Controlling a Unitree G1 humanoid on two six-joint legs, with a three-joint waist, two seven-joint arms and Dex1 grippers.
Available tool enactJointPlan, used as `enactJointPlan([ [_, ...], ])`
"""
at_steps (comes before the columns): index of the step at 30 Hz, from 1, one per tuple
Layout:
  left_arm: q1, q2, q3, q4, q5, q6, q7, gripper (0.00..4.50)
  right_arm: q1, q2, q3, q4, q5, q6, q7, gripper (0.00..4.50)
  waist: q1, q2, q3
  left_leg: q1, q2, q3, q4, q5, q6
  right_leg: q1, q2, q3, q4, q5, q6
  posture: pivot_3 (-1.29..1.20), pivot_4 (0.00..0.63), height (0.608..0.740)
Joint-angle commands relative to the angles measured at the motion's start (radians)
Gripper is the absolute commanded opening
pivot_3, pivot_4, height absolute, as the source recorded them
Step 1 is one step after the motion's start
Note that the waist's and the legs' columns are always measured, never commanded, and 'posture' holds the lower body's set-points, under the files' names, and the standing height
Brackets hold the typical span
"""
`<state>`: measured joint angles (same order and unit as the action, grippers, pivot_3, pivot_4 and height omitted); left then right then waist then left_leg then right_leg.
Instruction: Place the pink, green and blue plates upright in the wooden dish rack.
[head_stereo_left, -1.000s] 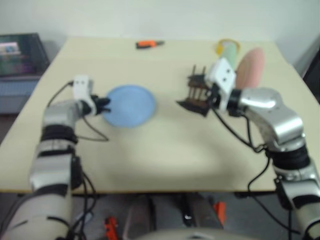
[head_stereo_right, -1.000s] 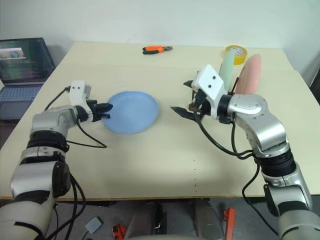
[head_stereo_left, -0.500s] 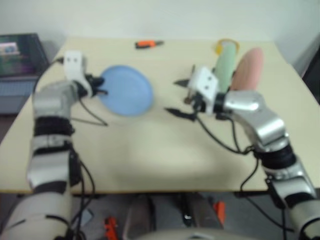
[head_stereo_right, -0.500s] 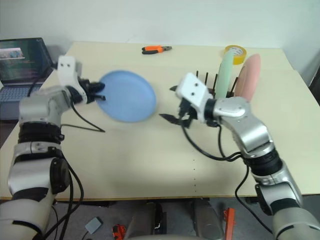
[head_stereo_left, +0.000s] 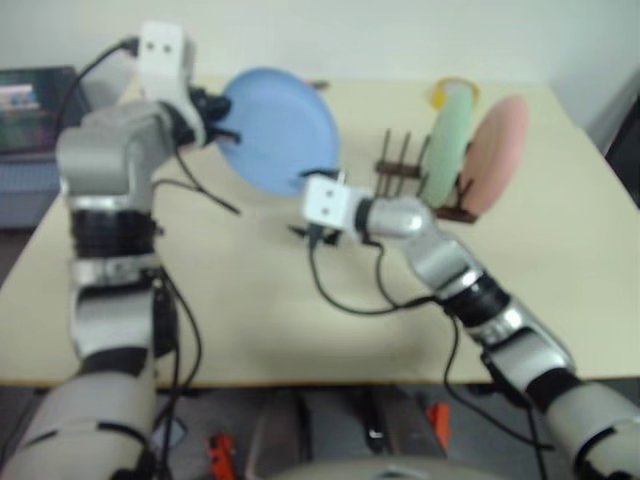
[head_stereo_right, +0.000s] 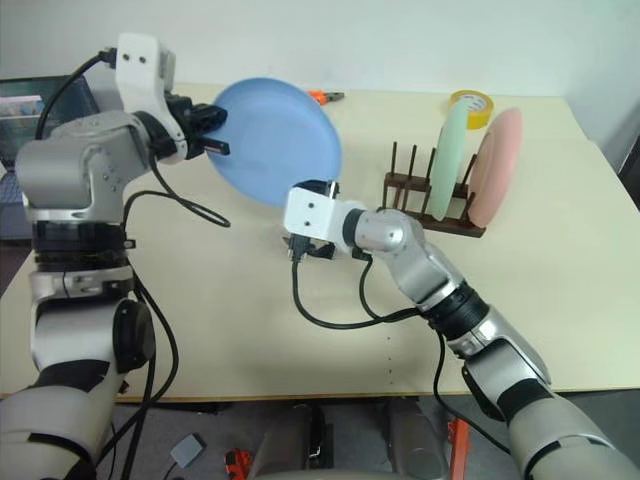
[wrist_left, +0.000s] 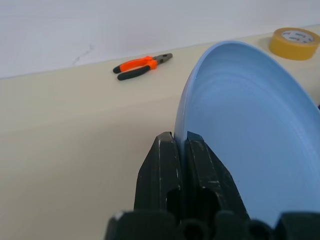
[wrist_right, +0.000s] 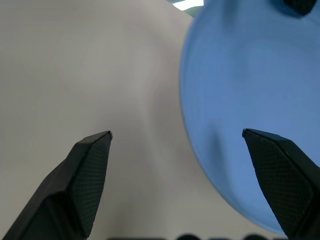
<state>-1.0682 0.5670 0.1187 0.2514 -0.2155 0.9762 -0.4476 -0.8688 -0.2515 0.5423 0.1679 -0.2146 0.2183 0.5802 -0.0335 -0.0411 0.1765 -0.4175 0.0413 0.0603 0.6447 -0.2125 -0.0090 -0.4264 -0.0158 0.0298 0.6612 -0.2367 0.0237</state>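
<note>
My left gripper (wrist_left: 180, 140) is shut on the rim of the blue plate (head_stereo_right: 280, 140) and holds it in the air above the table, tilted nearly on edge. Just below the plate's lower rim, my right gripper (wrist_right: 176, 132) is open; the blue plate (wrist_right: 240, 100) hangs ahead of its fingers, apart from them. The wooden dish rack (head_stereo_right: 425, 205) stands at the right. The green plate (head_stereo_right: 452, 150) and the pink plate (head_stereo_right: 497, 165) stand upright in its right half. Several pegs on its left side are free.
Orange pliers (wrist_left: 142, 66) lie at the table's far edge, and a yellow tape roll (head_stereo_right: 470, 103) sits behind the rack. A laptop (head_stereo_right: 20, 105) stands off the table's left side. The cream table (head_stereo_right: 250, 320) is bare in front.
My left gripper has lifted the blue plate off the table, up and to the right, tipping it on edge. My right gripper swung left, away from the rack, to below the plate.
</note>
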Motion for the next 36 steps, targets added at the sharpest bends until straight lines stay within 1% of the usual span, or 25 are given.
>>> enactJointPlan([
  [1,-0.006,0.01,0.025,-0.099,-0.029,0.051,0.006,0.01,-0.024,0.022,-0.006,0.022,-0.047,-0.069,-0.03,4.5,0.0,0.0,0.0,0.0,0.0,0.0,0.0,0.0,0.0,0.0,0.0,0.0,0.0,0.0,0.0,0.0,0.15,0.74],
  [2,-0.004,0.011,0.024,-0.113,-0.033,0.062,0.006,0.01,-0.025,0.023,-0.004,0.038,-0.064,-0.089,-0.036,4.5,-0.001,0.0,0.0,0.0,0.0,0.0,0.0,0.0,0.0,0.0,0.0,0.0,0.0,0.0,0.0,0.0,0.15,0.74],
  [5,0.0,0.016,0.017,-0.14,-0.041,0.087,0.006,0.0,-0.031,0.023,-0.006,0.085,-0.104,-0.142,-0.051,3.87,0.0,0.0,0.0,0.0,0.0,0.0,0.0,0.0,0.0,0.0,0.0,0.001,0.001,0.0,0.0,0.0,0.15,0.74],
  [14,0.027,0.042,-0.007,-0.133,-0.016,0.064,0.015,0.0,-0.027,0.034,-0.033,0.09,-0.115,-0.185,-0.024,0.59,-0.001,0.0,0.0,0.001,0.0,0.0,0.0,0.0,0.0,0.0,0.0,0.004,0.001,0.0,-0.001,0.0,0.15,0.74],
  [15,0.027,0.041,-0.01,-0.132,-0.014,0.06,0.016,0.0,-0.027,0.035,-0.035,0.09,-0.116,-0.186,-0.022,0.25,-0.001,0.0,0.0,0.001,0.0,0.0,0.0,0.0,0.0,0.0,0.0,0.004,0.001,0.0,-0.001,0.0,0.15,0.74],
  [16,0.027,0.04,-0.011,-0.132,-0.014,0.058,0.017,0.0,-0.026,0.036,-0.038,0.089,-0.118,-0.187,-0.019,0.04,0.0,0.0,0.0,0.001,0.0,0.0,0.0,0.0,0.0,0.0,0.0,0.004,0.001,0.0,-0.001,0.0,0.15,0.74],
  [20,0.023,0.027,-0.014,-0.128,-0.019,0.052,0.023,0.0,-0.021,0.039,-0.041,0.092,-0.12,-0.187,-0.011,0.04,0.0,0.0,0.0,0.001,0.0,0.0,0.0,0.0,0.0,0.0,0.0,0.004,0.001,0.0,-0.001,0.0,0.15,0.74],
  [26,0.019,0.031,-0.054,-0.13,-0.021,0.051,-0.005,0.0,-0.018,0.043,-0.053,0.09,-0.121,-0.189,-0.022,0.04,0.0,0.0,0.0,0.001,0.0,0.0,0.0,0.0,0.0,0.0,0.0,0.005,0.001,0.0,-0.001,0.0,0.15,0.74],
  [29,0.017,0.034,-0.054,-0.116,-0.012,0.041,0.003,0.81,-0.016,0.043,-0.059,0.089,-0.12,-0.192,-0.026,0.0,-0.001,0.0,0.0,0.001,0.0,0.0,0.0,0.0,0.0,0.0,0.0,0.004,0.001,0.0,-0.001,0.0,0.15,0.74],
  [35,0.018,0.049,-0.059,-0.108,-0.007,0.031,-0.01,2.9,-0.015,0.049,-0.076,0.091,-0.119,-0.207,-0.046,0.0,0.0,0.0,0.0,0.001,0.0,0.0,0.0,0.0,0.0,0.0,0.0,0.005,0.001,0.0,-0.001,0.0,0.15,0.74],
  [36,0.017,0.048,-0.052,-0.104,-0.01,0.028,-0.011,3.31,-0.016,0.05,-0.079,0.093,-0.119,-0.21,-0.049,0.0,0.0,0.0,0.0,0.001,0.0,0.0,0.0,0.0,0.0,0.0,0.0,0.005,0.001,0.0,-0.001,0.0,0.15,0.74],
])
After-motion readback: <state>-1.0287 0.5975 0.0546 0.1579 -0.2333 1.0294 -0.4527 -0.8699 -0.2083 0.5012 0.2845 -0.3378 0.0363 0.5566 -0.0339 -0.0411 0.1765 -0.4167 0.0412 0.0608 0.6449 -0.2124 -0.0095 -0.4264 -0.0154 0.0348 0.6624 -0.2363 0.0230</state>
